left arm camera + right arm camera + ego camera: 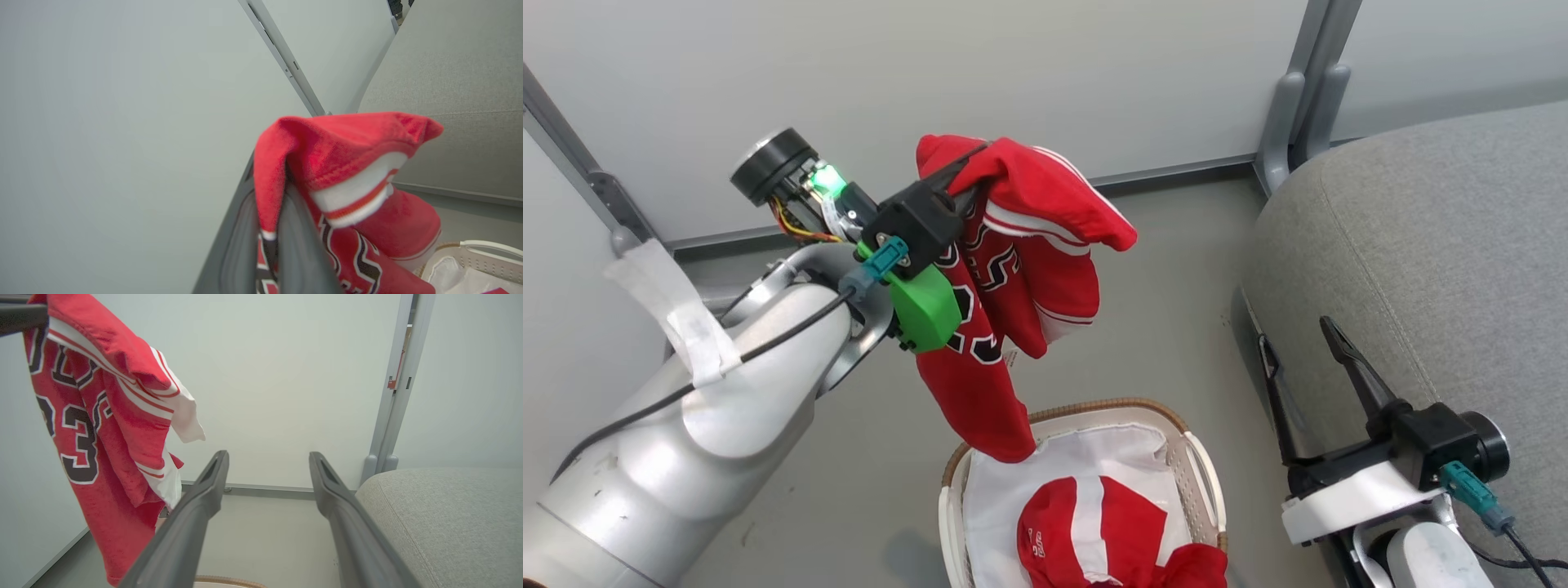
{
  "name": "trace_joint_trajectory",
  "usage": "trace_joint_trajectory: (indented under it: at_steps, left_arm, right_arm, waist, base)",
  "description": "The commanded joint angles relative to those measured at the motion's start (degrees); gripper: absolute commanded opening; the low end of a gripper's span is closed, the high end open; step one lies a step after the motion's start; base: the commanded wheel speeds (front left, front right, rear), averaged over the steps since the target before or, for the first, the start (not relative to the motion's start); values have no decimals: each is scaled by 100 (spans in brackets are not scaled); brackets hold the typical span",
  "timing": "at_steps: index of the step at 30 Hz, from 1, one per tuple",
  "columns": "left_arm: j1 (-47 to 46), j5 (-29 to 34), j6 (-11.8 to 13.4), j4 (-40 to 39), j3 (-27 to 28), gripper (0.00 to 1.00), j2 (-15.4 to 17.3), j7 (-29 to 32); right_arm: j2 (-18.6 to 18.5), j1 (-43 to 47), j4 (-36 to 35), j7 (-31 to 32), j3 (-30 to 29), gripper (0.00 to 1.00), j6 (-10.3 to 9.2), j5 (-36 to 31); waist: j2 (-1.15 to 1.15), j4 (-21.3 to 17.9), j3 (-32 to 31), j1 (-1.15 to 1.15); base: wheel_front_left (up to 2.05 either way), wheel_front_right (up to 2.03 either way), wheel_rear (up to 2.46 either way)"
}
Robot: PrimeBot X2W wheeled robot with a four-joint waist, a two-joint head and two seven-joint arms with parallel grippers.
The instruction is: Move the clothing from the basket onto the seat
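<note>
Nearest, the right claw [1294,331] stands with its two fingers spread wide and nothing between them, just beside the rounded edge of the grey seat [1421,229]. Left of and below this claw sits the basket [1094,406]. Its white liner [1029,482] carries the second garment [1111,531], crumpled, red with a white stripe and not yet lifted. Farther off, the left claw [976,155] is clamped shut on a fold of the lettered garment [1013,269]. This garment drapes below the claw, bright red with white-striped trim and black-and-white block numerals, and its lowest tip hangs by the basket rim; contact cannot be told. Judged progress: one garment is raised but not delivered and one is untouched, so both transfers to the seat are left.
</note>
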Motion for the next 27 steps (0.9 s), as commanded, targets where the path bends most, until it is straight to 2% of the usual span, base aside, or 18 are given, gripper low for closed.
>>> trace_joint_trajectory:
  at_steps: [1,15,27]
  left_arm:
    - [-95,-78,41,-111,48,0,69,67]
    - [-460,-191,82,-821,157,0,144,418]
    - [-643,-259,58,-1090,-17,0,-163,591]
  right_arm:
    - [-21,45,-48,-13,70,100,-4,-87]
    - [-22,-531,274,-14,1241,100,-5,-27]
    - [-22,-1531,1276,-13,1969,100,-5,66]
  waist:
    - [62,14,-188,1]
    - [62,127,-223,1]
    - [62,398,-271,1]
  base:
    - [0,0,0]
    - [0,0,0]
    - [0,0,0]
